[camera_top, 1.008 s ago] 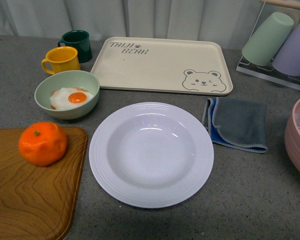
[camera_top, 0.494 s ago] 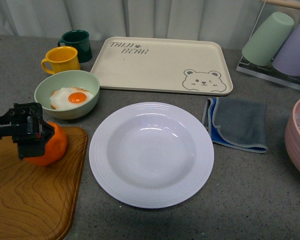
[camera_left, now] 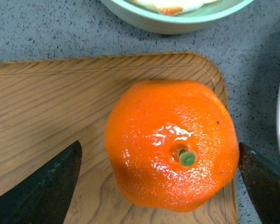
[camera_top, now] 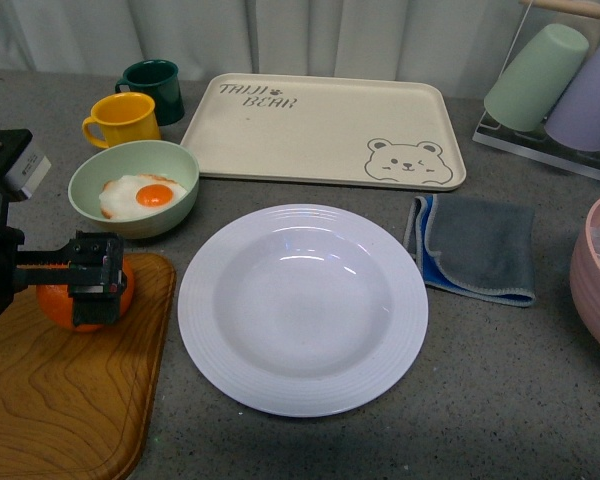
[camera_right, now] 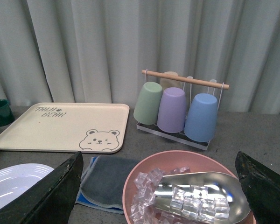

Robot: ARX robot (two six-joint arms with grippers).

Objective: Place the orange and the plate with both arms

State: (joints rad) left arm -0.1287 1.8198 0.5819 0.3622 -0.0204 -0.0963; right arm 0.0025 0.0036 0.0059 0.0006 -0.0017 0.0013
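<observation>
**Left fingers open around the one orange, plate bare**

I see one orange (camera_left: 170,144), sitting stem-up on the single wooden tray (camera_top: 60,400) at the lower left of the front view, near that tray's far right corner. My left gripper (camera_top: 92,283) is down over it. Its two fingers (camera_left: 42,186) are spread wide with the fruit between them. One tip is right at the orange's skin, though I cannot tell if it touches. The other stands clear of it, so nothing is gripped.

Just right of the wooden tray, in the middle of the frame, lies the one white plate (camera_top: 302,310) with nothing in it, flat on the grey worktop (camera_top: 500,380).

Above the orange is one pale green bowl (camera_top: 170,215) holding one fried egg (camera_top: 140,196). Behind it, upper left, are two mugs, a yellow one (camera_top: 125,120) and a dark green one (camera_top: 152,88). One beige bear tray (camera_top: 320,130) lies top centre, and one grey and blue cloth (camera_top: 475,248) lies right of the plate.

At the right edge is one pink bowl (camera_top: 592,275). The right wrist view shows ice cubes (camera_right: 149,179) and one metal scoop (camera_right: 210,184) in it.

The rack holds four upturned cups: green (camera_right: 148,102), purple (camera_right: 171,109), blue (camera_right: 200,116) and a beige one (camera_right: 170,79) behind.

My right gripper (camera_right: 156,193) is held up level, short of the pink bowl, fingers wide apart and holding nothing.
</observation>
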